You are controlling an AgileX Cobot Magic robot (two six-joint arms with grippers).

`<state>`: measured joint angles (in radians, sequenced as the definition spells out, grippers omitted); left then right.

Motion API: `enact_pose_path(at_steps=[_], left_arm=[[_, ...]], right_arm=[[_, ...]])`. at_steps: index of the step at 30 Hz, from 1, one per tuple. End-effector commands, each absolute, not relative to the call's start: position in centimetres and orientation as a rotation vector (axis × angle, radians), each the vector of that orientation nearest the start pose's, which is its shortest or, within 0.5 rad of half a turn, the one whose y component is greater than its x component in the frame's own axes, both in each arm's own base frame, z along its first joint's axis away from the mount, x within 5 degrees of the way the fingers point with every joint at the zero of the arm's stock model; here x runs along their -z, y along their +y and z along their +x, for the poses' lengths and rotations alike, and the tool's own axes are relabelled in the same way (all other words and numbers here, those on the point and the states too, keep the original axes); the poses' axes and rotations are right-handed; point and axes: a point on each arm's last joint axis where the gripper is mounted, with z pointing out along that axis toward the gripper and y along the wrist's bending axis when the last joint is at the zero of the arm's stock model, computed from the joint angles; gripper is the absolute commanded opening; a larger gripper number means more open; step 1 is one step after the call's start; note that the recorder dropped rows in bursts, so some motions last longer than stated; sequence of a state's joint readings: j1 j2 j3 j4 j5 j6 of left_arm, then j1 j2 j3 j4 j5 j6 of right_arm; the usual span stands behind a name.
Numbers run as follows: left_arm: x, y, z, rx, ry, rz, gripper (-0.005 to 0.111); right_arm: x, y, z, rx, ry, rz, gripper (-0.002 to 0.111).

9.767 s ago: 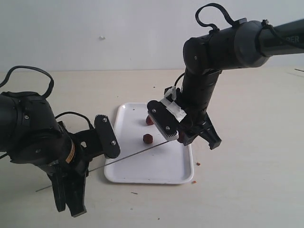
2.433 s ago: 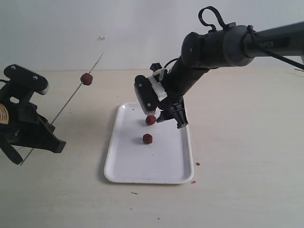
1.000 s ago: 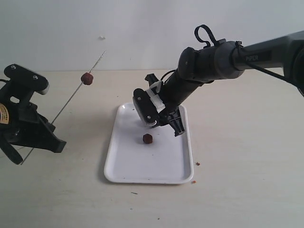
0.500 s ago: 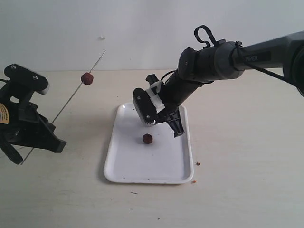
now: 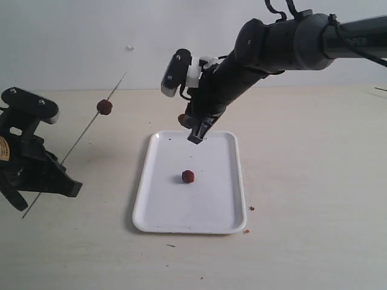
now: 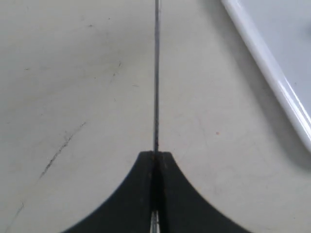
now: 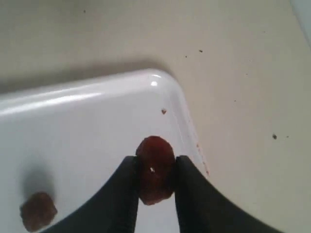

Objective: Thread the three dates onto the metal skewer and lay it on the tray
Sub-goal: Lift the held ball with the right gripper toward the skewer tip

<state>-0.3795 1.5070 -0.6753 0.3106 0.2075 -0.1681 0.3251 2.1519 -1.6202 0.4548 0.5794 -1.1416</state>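
A pale beige table (image 5: 314,181) carries the white tray (image 5: 145,181) at its centre, with a blank white wall (image 5: 72,36) behind. Tiny brown crumbs (image 5: 252,208) lie on the table at about 4 o'clock from the tray (a few more specks show in the right wrist view). Fine dark scratches (image 6: 60,150) mark the tabletop near the left gripper (image 6: 155,158).

That gripper sits well off at the tray's 9 o'clock. Its black fingers are pressed together low on the skewer (image 5: 78,140), a thin, straight grey rod slanting up toward 1 o'clock. One date (image 5: 104,107), a wrinkled dark red lump, is threaded high on the rod, clear of the table.

The right arm reaches in from 2 o'clock, and its dark bulk covers part of the wall. The right gripper (image 7: 156,164) hangs over the tray's far edge near 12 o'clock, its fingers clamped on a second date (image 7: 154,174) (glossy and roundish). A third date (image 5: 188,176) lies loose on the smooth tray floor near the middle, apart from the low rounded rim.
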Motion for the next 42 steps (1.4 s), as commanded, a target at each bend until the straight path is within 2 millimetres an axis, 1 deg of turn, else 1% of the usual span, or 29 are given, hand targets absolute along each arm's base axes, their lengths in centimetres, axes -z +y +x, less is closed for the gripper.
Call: enact_pose_path(at_steps=[1,6,10,13,16,18,20,23,26,31,34,40,42], left_arm=[[-18.1,-10.1,25.2,0.05,2.449,0.59,0.0],[-17.9,-11.5,24.4,0.063,2.453,0.669,0.0],[-17.9,-11.8,24.1,0.067,2.466,0.68,0.0],[-17.9,-11.9,24.1,0.086,2.469,0.654,0.0],[-17.9,-12.0,24.1,0.106,2.471,0.627,0.0],[-17.9,-12.3,24.0,0.113,2.464,0.641,0.0],[-18.0,-13.0,23.7,0.123,2.443,0.687,0.0],[-18.1,-14.4,23.1,0.142,2.387,0.797,0.0],[-18.3,-15.2,22.9,0.164,2.326,0.848,0.0],[-18.5,-15.4,23.1,0.185,2.294,0.836,0.0],[-18.5,-15.4,23.1,0.185,2.294,0.836,0.0],[-18.6,-15.5,23.1,0.19,2.285,0.833,0.0],[-18.7,-15.6,23.2,0.199,2.269,0.83,0.0]], right_arm=[[-19.4,16.8,44.3,-0.316,2.217,-1.05,0.023],[-20.8,15.6,44.7,-0.588,2.255,-0.737,0.023],[-21.9,13.6,45.2,-0.837,2.252,-0.518,0.023],[-22.6,12.3,45.3,-1.022,2.225,-0.406,0.023],[-23.3,11.4,45.3,-1.172,2.178,-0.329,0.023],[-23.9,11.3,45.3,-1.266,2.138,-0.29,0.023],[-24.2,11.3,45.2,-1.316,2.113,-0.27,0.023],[-24.3,11.3,45.2,-1.351,2.116,-0.239,0.023],[-24.4,11.4,45.0,-1.375,2.12,-0.246,0.023],[-24.4,11.4,45.0,-1.388,2.126,-0.235,0.023],[-24.3,11.3,45.2,-1.363,2.125,-0.22,0.023],[-24.3,9.8,45.7,-1.323,2.12,-0.168,0.023],[-24.3,9.9,45.7,-1.327,2.12,-0.171,0.023]])
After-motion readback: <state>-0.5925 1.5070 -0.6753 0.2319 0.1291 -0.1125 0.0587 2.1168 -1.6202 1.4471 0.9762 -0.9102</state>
